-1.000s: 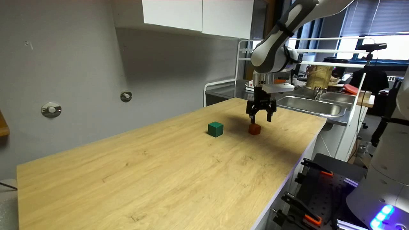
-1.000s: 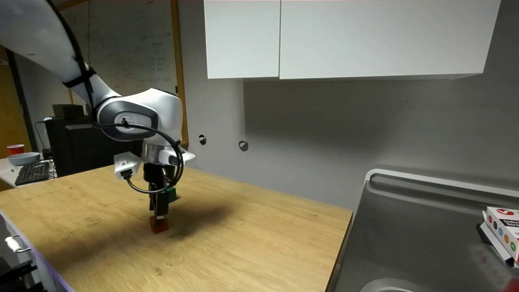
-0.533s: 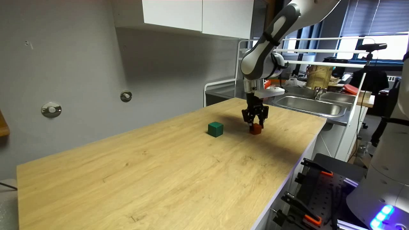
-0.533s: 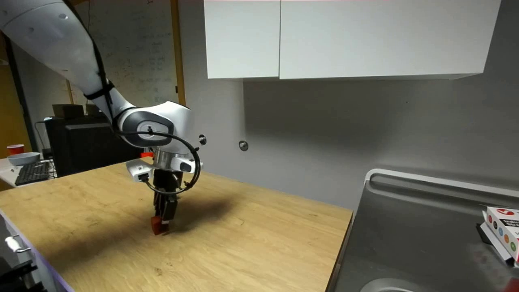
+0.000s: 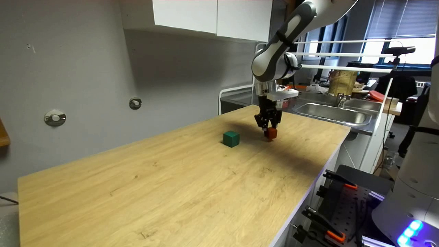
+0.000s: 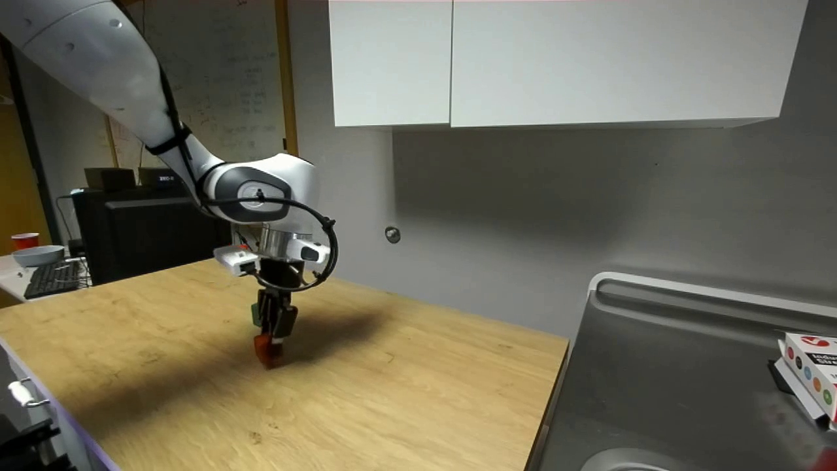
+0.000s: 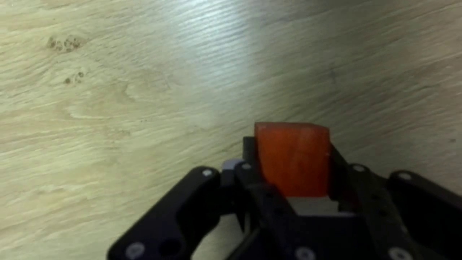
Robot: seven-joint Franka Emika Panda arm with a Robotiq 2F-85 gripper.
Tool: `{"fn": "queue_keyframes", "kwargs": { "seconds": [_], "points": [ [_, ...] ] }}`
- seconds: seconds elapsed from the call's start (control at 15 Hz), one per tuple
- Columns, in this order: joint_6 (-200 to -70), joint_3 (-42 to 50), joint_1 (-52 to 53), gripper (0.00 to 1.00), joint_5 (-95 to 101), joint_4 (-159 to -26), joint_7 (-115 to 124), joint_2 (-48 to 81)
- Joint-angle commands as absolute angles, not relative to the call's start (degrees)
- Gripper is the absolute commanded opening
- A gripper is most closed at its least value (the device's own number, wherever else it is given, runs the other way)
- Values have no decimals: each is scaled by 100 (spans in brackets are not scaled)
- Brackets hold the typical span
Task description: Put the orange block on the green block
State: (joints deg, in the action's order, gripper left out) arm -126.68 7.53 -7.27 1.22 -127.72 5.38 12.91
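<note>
The orange block point(image 7: 293, 164) is squeezed between the two black fingers of my gripper point(image 7: 291, 153) in the wrist view. In an exterior view the orange block point(image 5: 272, 133) hangs just off the wooden table, a small shadow under it. From the opposite angle the orange block point(image 6: 267, 351) looks slightly tilted below the gripper. The green block point(image 5: 231, 139) rests on the table a short way to the left of the gripper in that view. In an exterior view only a sliver of the green block point(image 6: 256, 314) shows behind the fingers. The wrist view does not include it.
The long wooden table point(image 5: 154, 185) runs along a grey wall, with white cabinets point(image 5: 212, 17) overhead. Beyond its far end lie a steel sink point(image 5: 332, 114) and a white rail point(image 5: 236, 89). A dark metal counter point(image 6: 654, 392) adjoins it, bearing a small box point(image 6: 813, 369).
My gripper came down over the orange block and its fingers closed on it. Since half a second ago both have risen a little and shifted slightly. The green block has stayed put.
</note>
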Motion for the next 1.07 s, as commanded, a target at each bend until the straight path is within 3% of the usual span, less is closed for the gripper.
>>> {"fn": "queue_keyframes", "kwargs": {
  "seconds": [0.0,1.0],
  "points": [
    [-12246,694,-490,18,359,-12314,865,1143],
    [-11582,115,375,18,514,-11128,1316,1761]
  ]
}}
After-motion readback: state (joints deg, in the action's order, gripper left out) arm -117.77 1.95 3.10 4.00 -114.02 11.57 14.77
